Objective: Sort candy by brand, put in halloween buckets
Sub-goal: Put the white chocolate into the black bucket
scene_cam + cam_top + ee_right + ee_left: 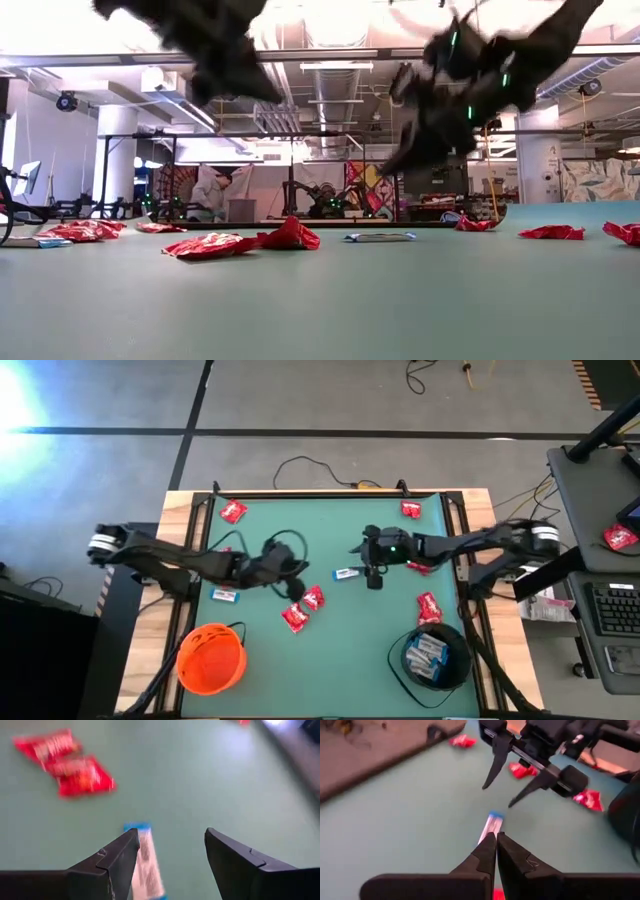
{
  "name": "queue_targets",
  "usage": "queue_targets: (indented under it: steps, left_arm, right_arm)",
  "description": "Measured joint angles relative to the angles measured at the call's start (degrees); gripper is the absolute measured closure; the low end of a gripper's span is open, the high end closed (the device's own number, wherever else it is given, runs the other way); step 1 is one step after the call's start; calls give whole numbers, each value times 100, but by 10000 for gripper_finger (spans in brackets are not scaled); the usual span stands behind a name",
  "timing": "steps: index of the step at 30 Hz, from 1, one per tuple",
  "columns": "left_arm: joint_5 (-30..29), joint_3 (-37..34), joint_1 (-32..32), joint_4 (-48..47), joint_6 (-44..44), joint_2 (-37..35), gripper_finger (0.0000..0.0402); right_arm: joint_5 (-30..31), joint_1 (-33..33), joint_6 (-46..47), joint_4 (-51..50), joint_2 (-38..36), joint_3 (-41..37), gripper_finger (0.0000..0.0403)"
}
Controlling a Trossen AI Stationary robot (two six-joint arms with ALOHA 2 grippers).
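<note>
Red-wrapped candy lies scattered on the green table: two pieces (pixel 303 608) near the middle, others at the far left (pixel 233 511), far right (pixel 411 509) and right (pixel 428 607). A blue-and-white candy (pixel 348 573) lies flat at the centre, another (pixel 225 595) at the left. My left gripper (pixel 496 836) is shut and empty, raised above the two red pieces and pointing toward the central blue candy (pixel 490 826). My right gripper (pixel 172 837) hangs open just right of that candy (pixel 147 865), above it. The orange bucket (pixel 212 658) and black bucket (pixel 435 658) stand near the front edge.
The black bucket holds several blue-and-white candies (pixel 428 652). A red candy (pixel 418 566) lies under my right arm. Wooden borders (pixel 180 510) frame the table. Open green surface lies between the two buckets.
</note>
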Motion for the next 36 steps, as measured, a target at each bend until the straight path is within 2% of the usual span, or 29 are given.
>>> queue_targets:
  steps: [2,4,6,10,13,19,27,33,36]
  left_arm:
    - [102,-411,-93,34,-407,-275,402]
    - [441,-732,-173,83,-808,-524,402]
    - [633,-938,-278,47,-1149,-729,402]
    - [634,-1147,-431,-252,-1688,-998,402]
    - [703,-1208,-455,-628,-1805,-1114,402]
    - [724,-1123,-421,-702,-1497,-1224,402]
    - [617,-972,-189,-750,-1217,-1227,402]
    - [603,-847,-214,-748,-1219,-1225,402]
    - [385,-845,-305,-749,-1272,-1246,402]
  right_arm:
    - [-370,-181,272,291,412,-119,184]
    - [-748,-244,690,682,781,-182,185]
    - [-811,-250,706,1167,1097,-258,190]
    - [-854,-282,485,1988,1745,-299,207]
    - [-954,-331,388,2394,2198,-229,219]
    - [-1053,-354,344,2656,2881,-25,241]
    - [-1056,-367,63,2578,3263,16,267]
    - [-1033,-365,-269,2438,3239,16,302]
    - [-996,-365,-415,2410,3158,14,306]
